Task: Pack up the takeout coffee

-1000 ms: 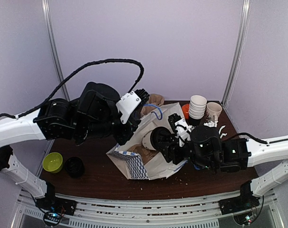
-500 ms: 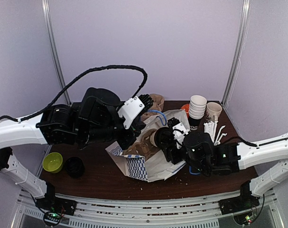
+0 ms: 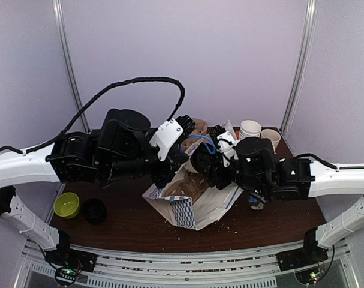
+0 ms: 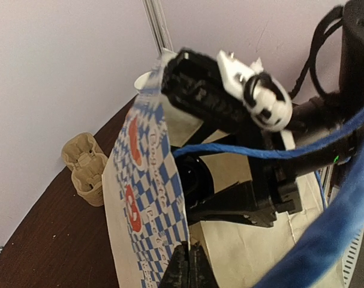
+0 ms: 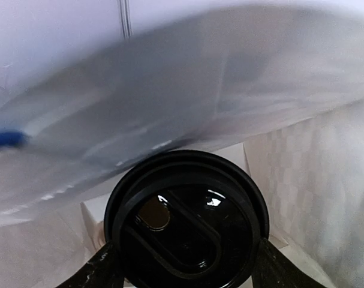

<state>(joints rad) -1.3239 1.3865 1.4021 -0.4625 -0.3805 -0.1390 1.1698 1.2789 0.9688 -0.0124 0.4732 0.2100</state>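
Note:
The coffee cup, with its black round lid [image 5: 187, 222], is held between my right gripper's [image 5: 186, 267] fingers, shut on its sides. It sits inside the mouth of the blue-and-white checked bag [image 3: 187, 204], whose white walls surround it. From above, the right gripper [image 3: 204, 165] and cup lid [image 3: 199, 162] are at the bag's opening. My left gripper [image 4: 190, 267] is shut on the bag's top edge [image 4: 164, 180] and holds it up; from above it [image 3: 174, 170] is at the bag's left rim. The brown pulp carrier [image 4: 86, 165] stands on the table behind the bag [image 3: 198, 126].
A stack of white cups [image 3: 249, 132] and a printed cup [image 3: 269, 139] stand at the back right. A green dish [image 3: 66, 204] and a black ribbed object [image 3: 93, 211] lie front left. The bag's blue cord handle loops above it.
My right gripper has carried the cup up and toward the back. The left gripper has shifted the bag's edge slightly sideways.

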